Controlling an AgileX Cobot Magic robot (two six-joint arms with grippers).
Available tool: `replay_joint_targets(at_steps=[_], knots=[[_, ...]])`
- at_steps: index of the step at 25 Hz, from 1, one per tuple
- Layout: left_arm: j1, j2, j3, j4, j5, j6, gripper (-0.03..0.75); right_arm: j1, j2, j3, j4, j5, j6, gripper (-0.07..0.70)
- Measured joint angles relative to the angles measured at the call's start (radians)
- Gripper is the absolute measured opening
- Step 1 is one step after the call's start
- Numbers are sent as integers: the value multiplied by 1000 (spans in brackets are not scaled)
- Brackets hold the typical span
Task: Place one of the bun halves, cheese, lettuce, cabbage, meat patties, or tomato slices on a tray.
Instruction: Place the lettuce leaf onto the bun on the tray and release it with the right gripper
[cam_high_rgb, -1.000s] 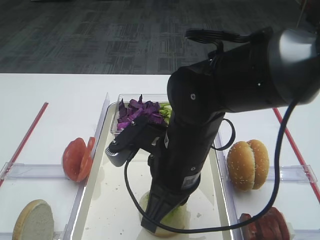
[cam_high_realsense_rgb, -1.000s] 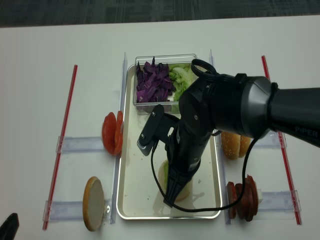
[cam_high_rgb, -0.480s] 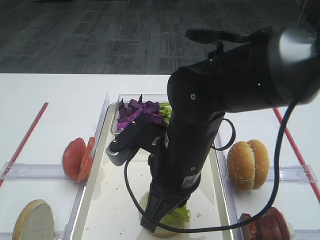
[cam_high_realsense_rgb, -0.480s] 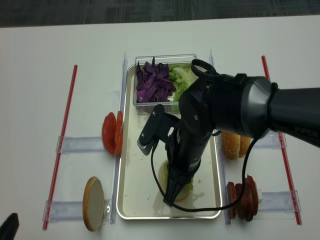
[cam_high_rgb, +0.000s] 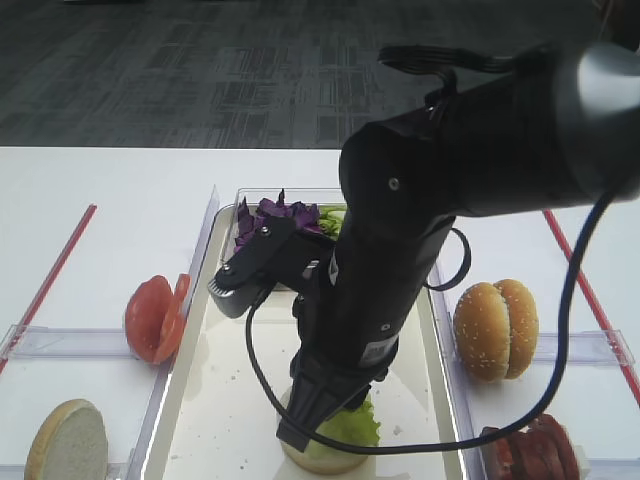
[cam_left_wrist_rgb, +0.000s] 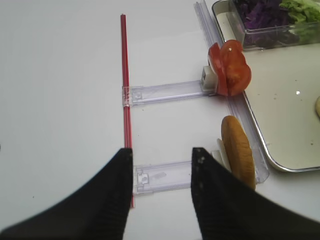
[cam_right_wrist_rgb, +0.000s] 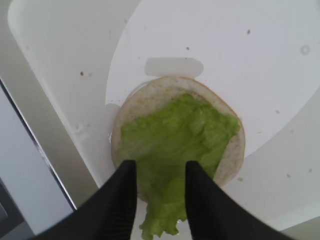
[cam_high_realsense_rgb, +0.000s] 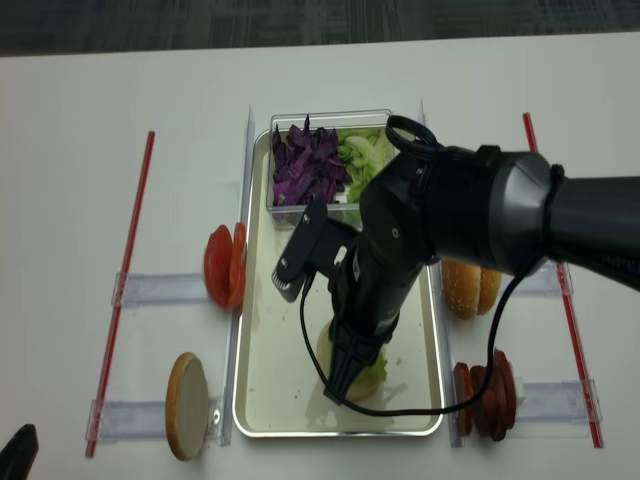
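tray (cam_high_realsense_rgb: 258, 385): cream-white, centre of table. on it, near end: one bun half (cam_right_wrist_rgb: 150, 97), cut face up, lettuce (cam_right_wrist_rgb: 175, 145) leaf on top, overhanging one edge.
right gripper (cam_right_wrist_rgb: 156, 200): above the leaf, fingers parted and gripping nothing.
left gripper (cam_left_wrist_rgb: 162, 192): over bare table, fingers apart, holding nothing.
clear tub (cam_high_realsense_rgb: 330, 118): far end of tray, cabbage (cam_high_realsense_rgb: 305, 165) inside.
tomato slices (cam_high_realsense_rgb: 224, 265): left of tray.
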Motion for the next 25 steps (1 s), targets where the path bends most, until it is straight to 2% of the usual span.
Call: replay_joint_targets(at_steps=[4, 13, 17, 25], knots=[[0, 0, 0, 0, 0, 0, 271, 0, -30, -2, -7, -7, 7, 313], [0, 0, 0, 0, 0, 0, 271, -13, -102, -2, -22, -28, 8, 318], [0, 0, 0, 0, 0, 0, 271, -27, -120, -8, -34, -55, 8, 318], [0, 0, 0, 0, 0, 0, 271, -174, -124, -43, -36, -121, 37, 318]])
